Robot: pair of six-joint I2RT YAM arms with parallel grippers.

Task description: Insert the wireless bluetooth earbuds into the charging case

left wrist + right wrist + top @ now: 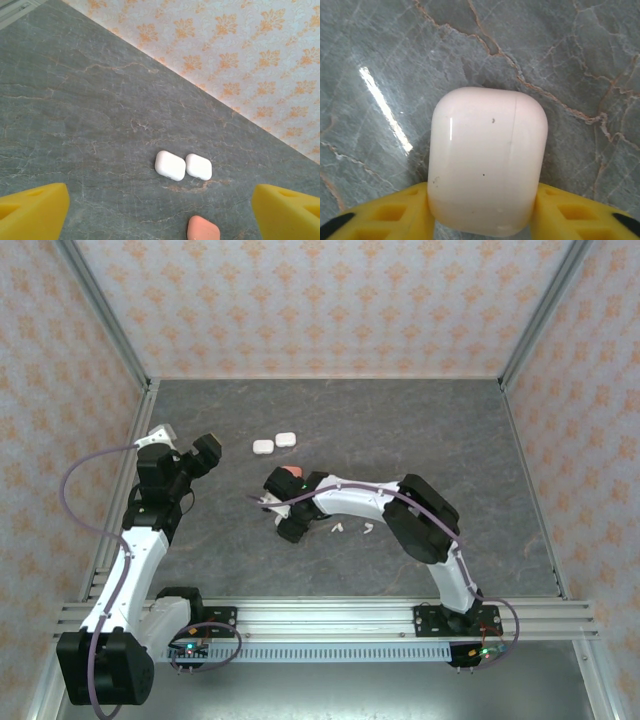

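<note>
A pale, rounded charging case point(487, 155) lies closed on the grey stone-patterned table, and my right gripper point(482, 212) has a yellow finger pressed against each of its sides. In the top view the right gripper point(285, 505) reaches left over the table's middle. Two tiny white earbuds point(337, 528) point(367, 529) lie on the table beside the right arm. My left gripper point(205, 455) hangs at the left, open and holding nothing, its yellow fingers point(30, 212) wide apart in the left wrist view.
Two closed white cases point(170, 165) point(198, 166) sit side by side, seen from above as the white pair point(274, 444). A coral case point(203, 229) point(293, 472) lies just nearer, next to the right gripper. Patterned walls surround the table.
</note>
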